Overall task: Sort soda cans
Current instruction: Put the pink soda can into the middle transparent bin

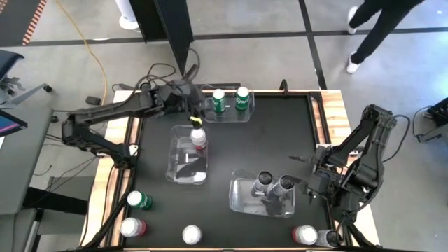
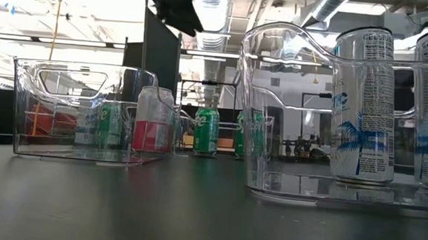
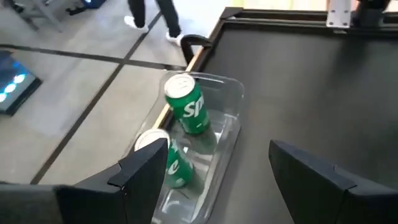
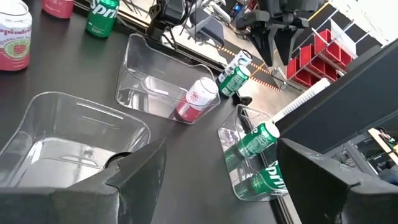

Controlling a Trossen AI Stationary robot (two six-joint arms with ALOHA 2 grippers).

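Bins hold two green cans (image 1: 230, 100), one red can (image 1: 199, 138), seemingly two dark cans (image 1: 274, 185); both tools gape empty.

At upper centre of the high view, two green cans (image 1: 229, 100) with white lettering stand in a clear bin (image 1: 249, 112). A red-pink can (image 1: 200, 138) sits mid-frame in another clear bin (image 1: 180, 168). At the low view's right, a silver can (image 2: 364, 103) bears blue palm print. The table (image 1: 280, 140) is black.
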